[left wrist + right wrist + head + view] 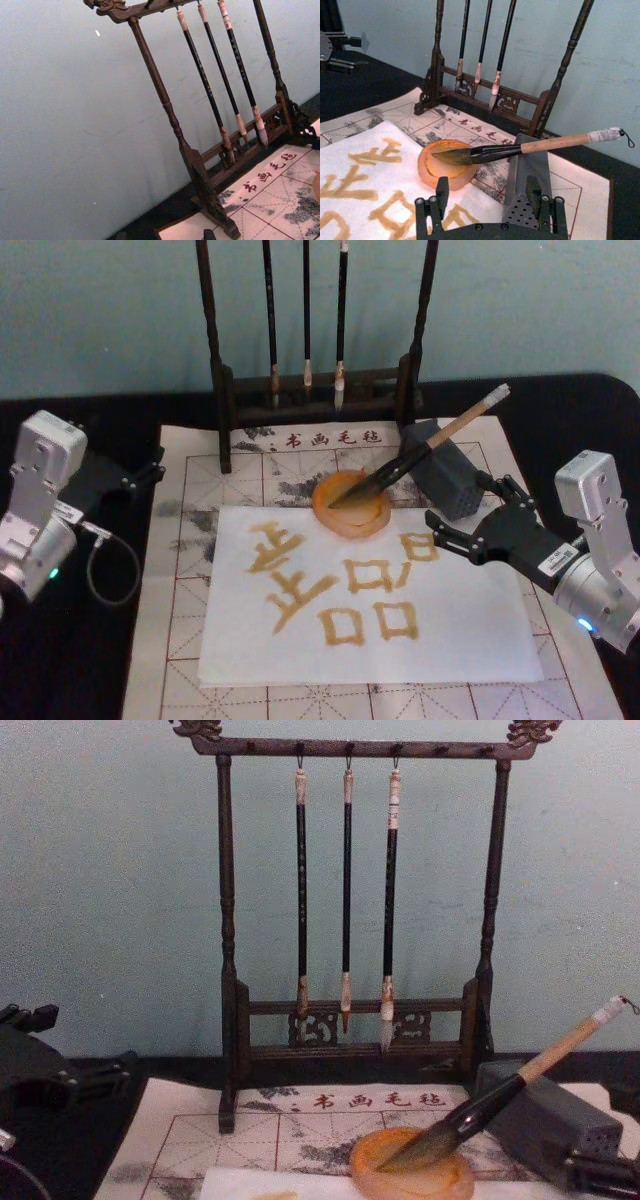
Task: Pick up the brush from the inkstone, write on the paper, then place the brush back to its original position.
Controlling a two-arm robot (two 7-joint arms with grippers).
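The brush (pixel 430 445) lies slanted, its dark tip in the round orange inkstone (pixel 330 518) and its tan handle propped on a grey block (pixel 455 480). In the right wrist view the brush (pixel 540 145) runs across the inkstone (pixel 445 175) and over the block (pixel 527 170). The white paper (pixel 370 650) in front carries several golden-brown characters. My right gripper (pixel 455 498) is open, just right of the inkstone beside the block, holding nothing; its fingers (pixel 441 189) frame the brush from below. My left gripper (pixel 155 465) is parked open at the far left, off the mat.
A dark wooden rack (pixel 315 390) with three thin hanging brushes (pixel 347 890) stands behind the inkstone. A printed felt mat (pixel 190 540) with a grid lies under the paper on the black table. A cable loop (pixel 110 570) hangs by the left arm.
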